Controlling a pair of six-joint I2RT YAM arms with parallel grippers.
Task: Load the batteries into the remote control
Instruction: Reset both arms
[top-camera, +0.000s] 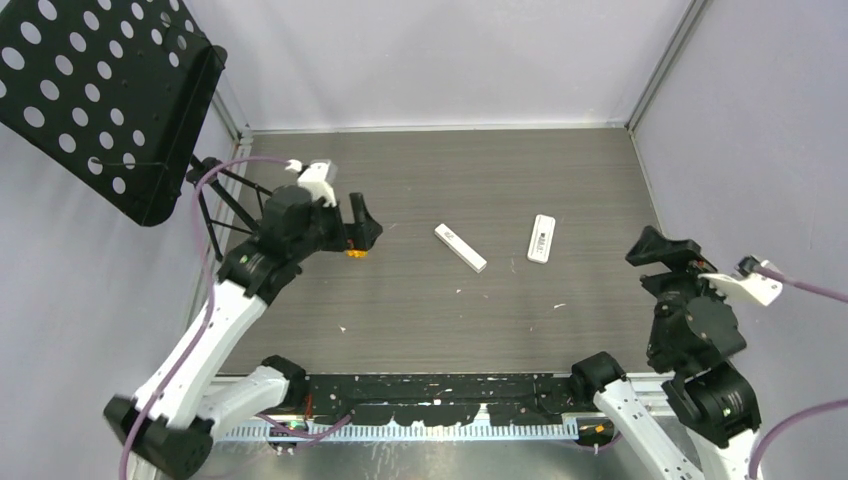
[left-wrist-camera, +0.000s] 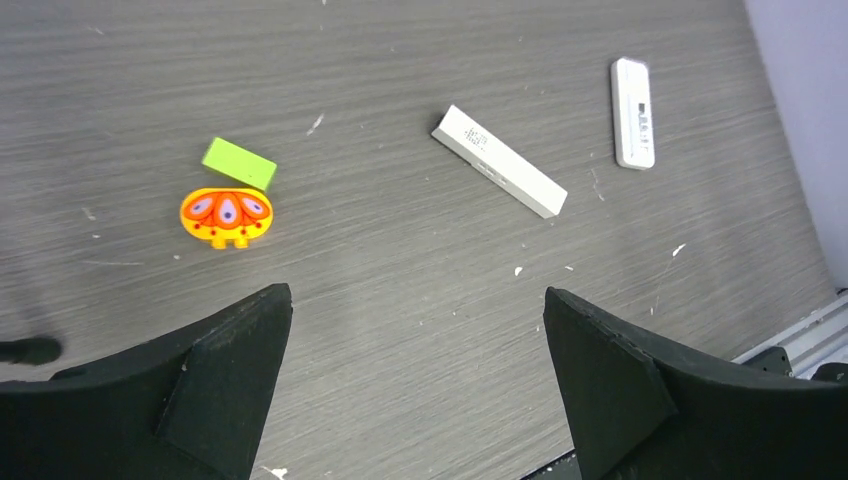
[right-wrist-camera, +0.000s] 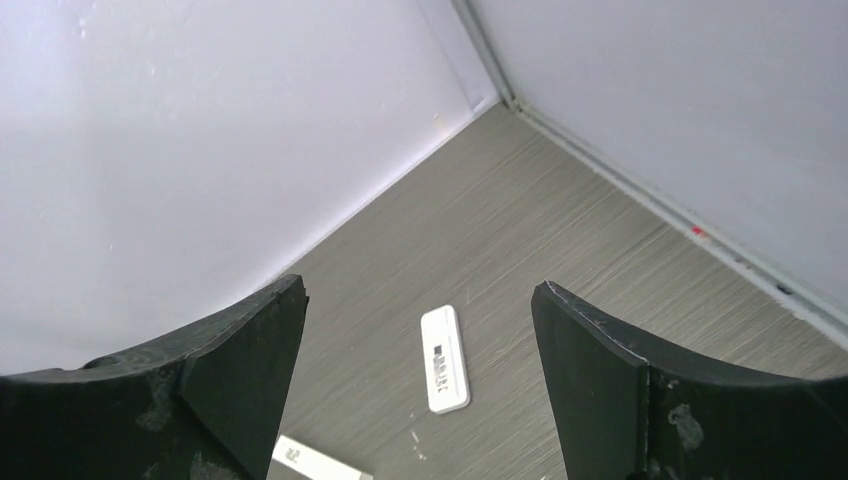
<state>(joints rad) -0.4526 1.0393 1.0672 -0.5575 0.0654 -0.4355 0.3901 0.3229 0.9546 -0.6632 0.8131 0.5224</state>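
Note:
Two white remotes lie mid-table: a long bar-shaped remote (top-camera: 460, 247) (left-wrist-camera: 498, 160) and a flatter remote (top-camera: 541, 238) (left-wrist-camera: 633, 126) (right-wrist-camera: 445, 358) with a dark label strip. A corner of the bar-shaped remote shows at the bottom of the right wrist view (right-wrist-camera: 315, 462). No batteries show in any view. My left gripper (top-camera: 362, 228) (left-wrist-camera: 415, 292) is open and empty above the table, left of the remotes. My right gripper (top-camera: 648, 265) (right-wrist-camera: 418, 285) is open and empty, raised to the right of the flatter remote.
An orange patterned toy (left-wrist-camera: 226, 215) (top-camera: 354, 253) and a green block (left-wrist-camera: 239, 164) lie under the left gripper's near side. A black perforated panel (top-camera: 100, 90) on a stand is at the back left. Pale walls close the back and the right.

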